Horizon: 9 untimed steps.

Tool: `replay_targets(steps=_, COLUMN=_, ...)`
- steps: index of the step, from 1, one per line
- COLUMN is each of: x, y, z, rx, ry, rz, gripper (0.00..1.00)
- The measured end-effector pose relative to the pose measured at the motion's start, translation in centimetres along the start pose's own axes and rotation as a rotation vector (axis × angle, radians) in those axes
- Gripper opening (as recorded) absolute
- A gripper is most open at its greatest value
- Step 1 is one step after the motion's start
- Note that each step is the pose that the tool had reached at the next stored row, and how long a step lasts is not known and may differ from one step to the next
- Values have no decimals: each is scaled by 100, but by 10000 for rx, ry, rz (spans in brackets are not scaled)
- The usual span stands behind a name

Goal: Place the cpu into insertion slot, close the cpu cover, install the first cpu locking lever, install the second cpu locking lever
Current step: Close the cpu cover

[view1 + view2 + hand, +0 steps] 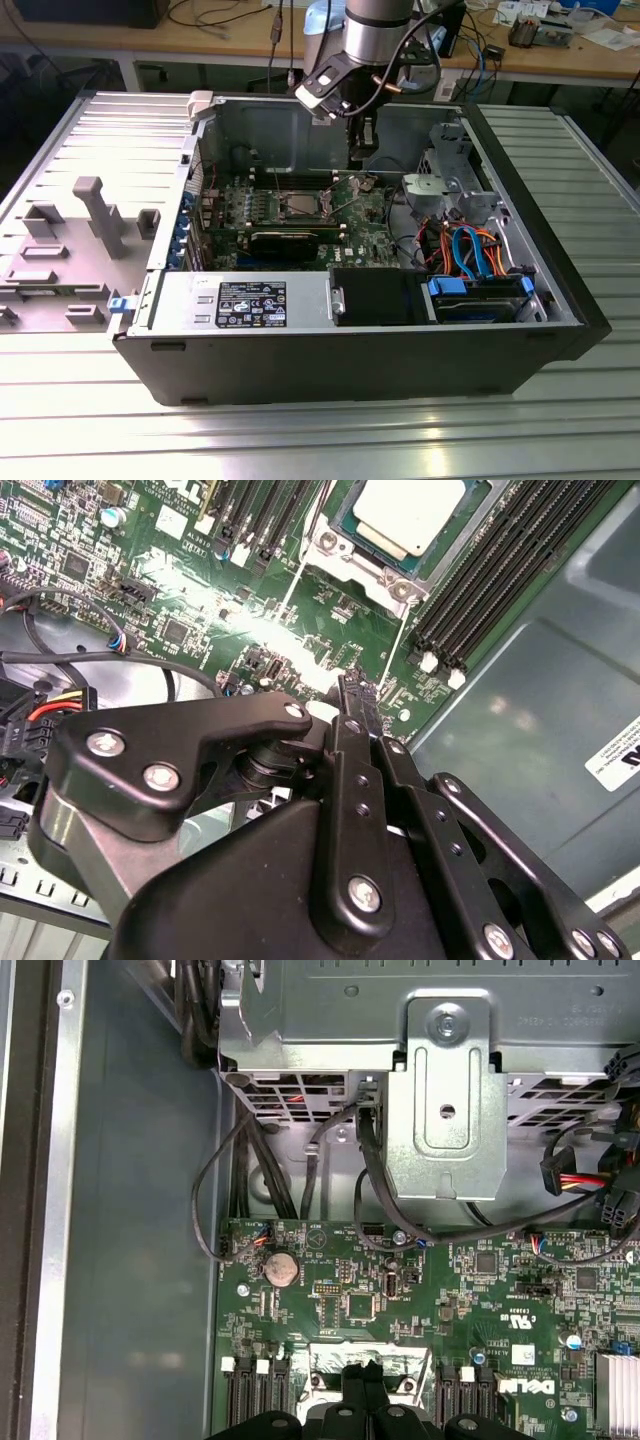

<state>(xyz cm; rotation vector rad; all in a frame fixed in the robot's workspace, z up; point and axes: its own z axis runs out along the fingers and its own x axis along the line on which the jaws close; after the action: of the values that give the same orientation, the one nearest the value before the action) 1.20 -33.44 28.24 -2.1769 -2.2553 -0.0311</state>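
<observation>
The cpu (408,510) is a pale silvery square lying in the insertion slot (300,206) on the green motherboard. The cpu cover (470,542), a thin metal frame, lies flat around the chip's edges. Two thin wire levers (291,585) run out from the socket's corners over the board. My gripper (352,695) is shut, its black fingers pressed together with nothing seen between them. It hangs just above the board beside the socket, on the drive cage side. In the exterior view the gripper (361,152) stands behind and to the right of the socket. Its fingertips (368,1372) sit over a silvery patch.
The open computer case (300,370) lies on a ribbed metal table. A grey drive cage (445,1080) with cables stands beside the board. Black memory slots (500,570) flank the socket. A power supply (240,300) and drives with blue and orange cables (470,255) fill the near side.
</observation>
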Motion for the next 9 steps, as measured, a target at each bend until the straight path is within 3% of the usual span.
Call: replay_targets(steps=9, x=0, y=4, z=0, rx=0, ry=0, rz=0, gripper=11)
